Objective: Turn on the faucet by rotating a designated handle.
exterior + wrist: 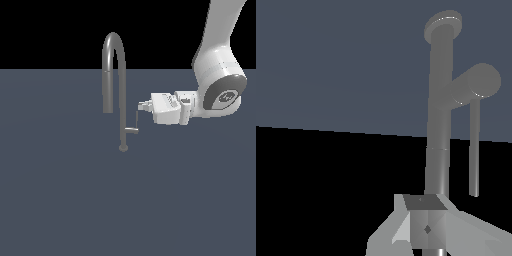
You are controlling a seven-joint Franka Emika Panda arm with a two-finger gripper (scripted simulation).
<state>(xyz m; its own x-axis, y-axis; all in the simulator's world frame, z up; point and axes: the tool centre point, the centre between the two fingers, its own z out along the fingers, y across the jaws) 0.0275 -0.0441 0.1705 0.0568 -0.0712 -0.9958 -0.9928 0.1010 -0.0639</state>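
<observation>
The faucet (122,100) is a tall grey gooseneck tap with an arched spout and a small round base, standing on the dark floor. Its handle (137,120) is a short stub off the lower stem that ends in a thin rod pointing up. My gripper (142,106) reaches in level from the exterior view's right, its fingertips at the top end of the rod. The fingers look pressed together with nothing between them. In the wrist view the stem of the faucet (438,110) runs behind my gripper (426,222), and the rod of the handle (474,150) lies off to one side.
The flat dark grey floor (60,200) stretches all around the faucet with nothing else on it. My white arm (220,75) comes down from the upper part of the exterior view's right.
</observation>
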